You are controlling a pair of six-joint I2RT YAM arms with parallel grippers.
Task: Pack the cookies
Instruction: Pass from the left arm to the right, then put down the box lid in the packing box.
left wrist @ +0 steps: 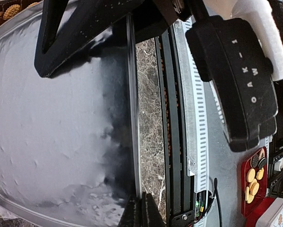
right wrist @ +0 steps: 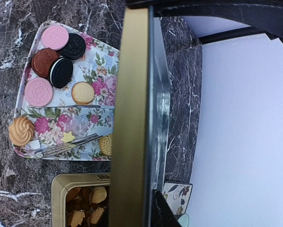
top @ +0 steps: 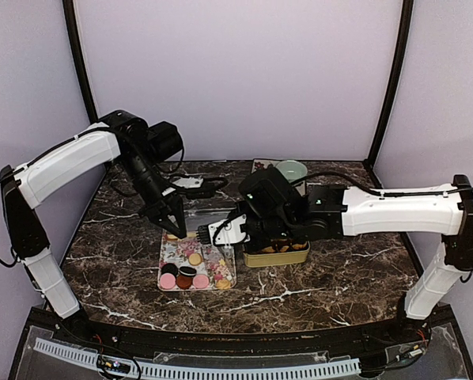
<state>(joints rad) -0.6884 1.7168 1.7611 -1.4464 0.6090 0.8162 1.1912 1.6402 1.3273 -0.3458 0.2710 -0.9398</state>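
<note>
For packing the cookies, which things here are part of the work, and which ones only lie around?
Part of the work: cookies, the flowery tray under them, the gold tin already holding some, its lid, off the tin.
Only lying around: green bowl and flowered card, both at the back of the table.

Dark marble-pattern bench with white veins. Directly on it: rectangular flowery tray centre-front. Open rectangular gold tin just beside the tray's right edge. Pale green round bowl at the rear, by a small flowery card; contact unclear.
</note>
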